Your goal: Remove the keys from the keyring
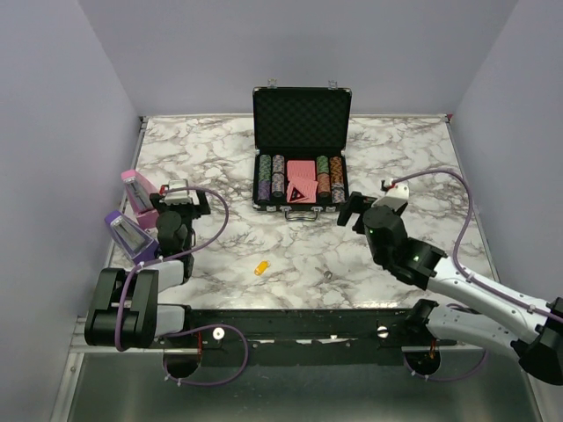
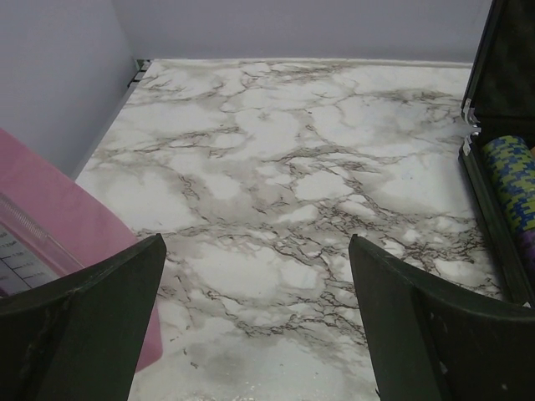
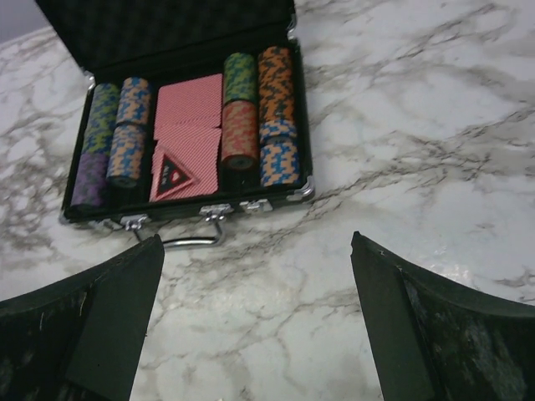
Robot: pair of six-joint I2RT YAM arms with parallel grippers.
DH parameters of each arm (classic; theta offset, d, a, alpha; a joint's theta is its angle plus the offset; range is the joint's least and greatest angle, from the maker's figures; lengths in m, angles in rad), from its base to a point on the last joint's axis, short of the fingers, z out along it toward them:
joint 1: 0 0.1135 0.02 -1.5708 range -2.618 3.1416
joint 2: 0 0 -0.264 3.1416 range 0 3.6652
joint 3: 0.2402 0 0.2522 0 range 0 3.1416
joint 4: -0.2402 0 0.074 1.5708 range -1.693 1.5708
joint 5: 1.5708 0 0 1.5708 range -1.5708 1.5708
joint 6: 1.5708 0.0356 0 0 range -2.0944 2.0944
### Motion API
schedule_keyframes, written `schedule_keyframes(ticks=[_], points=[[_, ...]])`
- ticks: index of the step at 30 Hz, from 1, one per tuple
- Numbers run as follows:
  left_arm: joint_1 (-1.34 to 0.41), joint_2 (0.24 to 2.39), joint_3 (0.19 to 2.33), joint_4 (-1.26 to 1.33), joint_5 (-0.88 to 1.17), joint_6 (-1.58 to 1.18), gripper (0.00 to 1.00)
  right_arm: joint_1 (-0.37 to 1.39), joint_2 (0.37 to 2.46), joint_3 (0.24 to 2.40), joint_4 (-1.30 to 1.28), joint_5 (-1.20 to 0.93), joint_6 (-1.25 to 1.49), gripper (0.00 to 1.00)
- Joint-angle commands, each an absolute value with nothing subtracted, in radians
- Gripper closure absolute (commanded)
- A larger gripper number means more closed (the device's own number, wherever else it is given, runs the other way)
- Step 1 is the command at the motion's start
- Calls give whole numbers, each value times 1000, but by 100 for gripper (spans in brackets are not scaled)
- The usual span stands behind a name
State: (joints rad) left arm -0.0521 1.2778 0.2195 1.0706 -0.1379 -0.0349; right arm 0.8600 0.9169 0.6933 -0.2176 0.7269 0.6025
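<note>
With both grippers, left (image 1: 180, 204) and right (image 1: 352, 211), spread and holding nothing, the yellow key (image 1: 260, 267) lies apart, at nine o'clock of the keyring (image 1: 327, 275), so no separating looks left.

An open case (image 1: 301, 149) sits at the table's (image 1: 413, 149) far centre. Two boxes (image 1: 136, 211) stand at the left edge. A small tag (image 1: 261, 267) and ring (image 1: 327, 276) lie near the front.

The small metal object (image 1: 327, 275) at lower centre of the top view is too tiny to identify, possibly the keyring. The poker case (image 2: 501, 159) is cut off at the left wrist view's right edge.
</note>
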Motion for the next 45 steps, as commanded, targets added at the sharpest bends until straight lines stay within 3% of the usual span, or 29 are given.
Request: schedule_keyframes(ticks=[1,4,18,34,36,45], points=[[-46,1281,216,1123,-187,-63,1,836,956,597,120,997,407,0],[-46,1279,204,1146,-178,-58,1,731,1005,543,308,922,334,0],[-63,1282,153,1246,-178,-38,1,344,1308,479,578,712,190,0],[-63,1284,186,1192,-193,-41,1,246,1606,298,1260,558,51,0],[-63,1284,186,1190,-195,-41,1,229,1589,337,1129,533,81,0],[-63,1284,189,1183,-189,-41,1,158,1591,344,1111,378,115,0]])
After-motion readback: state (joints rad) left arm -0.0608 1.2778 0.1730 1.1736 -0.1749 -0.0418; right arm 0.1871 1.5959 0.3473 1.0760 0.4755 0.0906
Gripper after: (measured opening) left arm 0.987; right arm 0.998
